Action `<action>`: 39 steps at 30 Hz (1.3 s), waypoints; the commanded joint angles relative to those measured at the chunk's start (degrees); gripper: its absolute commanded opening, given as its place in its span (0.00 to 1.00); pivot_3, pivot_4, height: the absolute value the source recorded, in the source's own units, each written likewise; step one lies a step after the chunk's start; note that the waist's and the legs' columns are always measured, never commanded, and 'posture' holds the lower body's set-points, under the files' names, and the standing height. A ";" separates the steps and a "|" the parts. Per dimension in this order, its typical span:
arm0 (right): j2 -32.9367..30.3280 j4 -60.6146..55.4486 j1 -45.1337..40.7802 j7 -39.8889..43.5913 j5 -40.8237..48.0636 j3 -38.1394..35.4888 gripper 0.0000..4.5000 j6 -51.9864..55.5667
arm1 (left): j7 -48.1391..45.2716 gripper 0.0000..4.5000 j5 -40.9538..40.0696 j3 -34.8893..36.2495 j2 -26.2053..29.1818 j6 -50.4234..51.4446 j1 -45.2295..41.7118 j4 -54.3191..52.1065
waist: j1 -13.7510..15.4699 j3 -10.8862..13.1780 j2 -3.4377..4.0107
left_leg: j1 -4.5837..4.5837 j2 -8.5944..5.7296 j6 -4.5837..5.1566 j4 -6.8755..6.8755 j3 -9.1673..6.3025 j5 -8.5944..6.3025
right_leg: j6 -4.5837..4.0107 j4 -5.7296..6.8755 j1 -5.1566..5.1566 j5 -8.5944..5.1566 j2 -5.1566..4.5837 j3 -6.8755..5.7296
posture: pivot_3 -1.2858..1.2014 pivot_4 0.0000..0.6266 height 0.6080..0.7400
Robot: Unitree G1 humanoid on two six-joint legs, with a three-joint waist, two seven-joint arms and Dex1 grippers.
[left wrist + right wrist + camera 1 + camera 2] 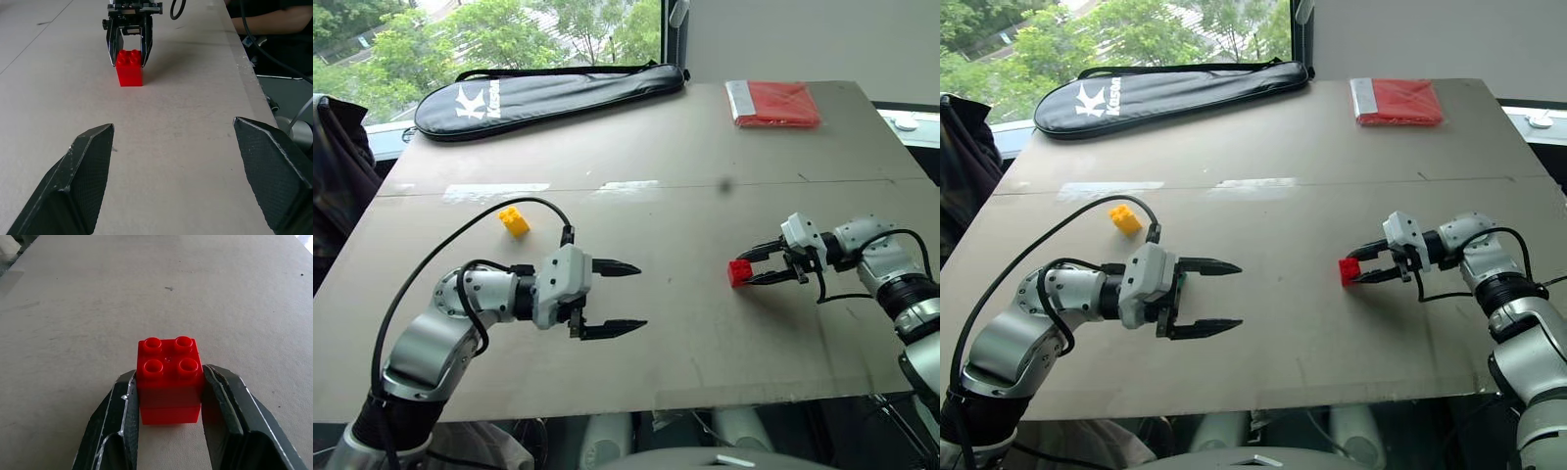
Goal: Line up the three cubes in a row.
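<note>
On the table [685, 176], at about 4 o'clock from centre, I see my right gripper [750, 266] reaching in level, fingers clamped on the red cube [738, 272], which stands upright, studs up. My left gripper [619, 297] hovers at 8 o'clock, fingers apart, pointing right. At 10 o'clock lies the yellow cube [514, 221].
</note>
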 commanded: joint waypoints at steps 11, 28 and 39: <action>0.82 3.92 -2.02 2.96 0.38 2.04 0.51 -1.95 | 2.23 0.89 1.60 0.10 -0.74 -1.06 0.32 -0.33 | 0.00 0.00 0.00 | 0.05 0.01 0.00 0.01 0.00 0.00 | 0.00 0.08 0.00 0.01 0.00 0.00 | 0.52 0.24 0.76; -5.02 -0.73 1.12 2.96 4.71 -4.51 0.99 -0.46 | 14.36 0.89 -5.82 9.44 -7.08 2.12 10.73 -9.58 | 0.03 0.12 0.08 | -0.07 0.05 -0.01 0.01 -0.19 0.00 | 0.04 0.06 -0.13 0.03 -0.11 0.02 | 0.52 0.24 0.76; -10.72 -23.91 15.77 2.96 15.10 -19.35 0.99 12.22 | 33.40 0.89 4.65 22.58 -21.43 -4.91 34.61 -12.35 | 0.75 0.19 0.03 | 0.12 -0.07 0.03 0.09 -0.28 -0.01 | -0.09 -0.02 0.21 -0.17 -0.19 -0.19 | 0.52 0.24 0.76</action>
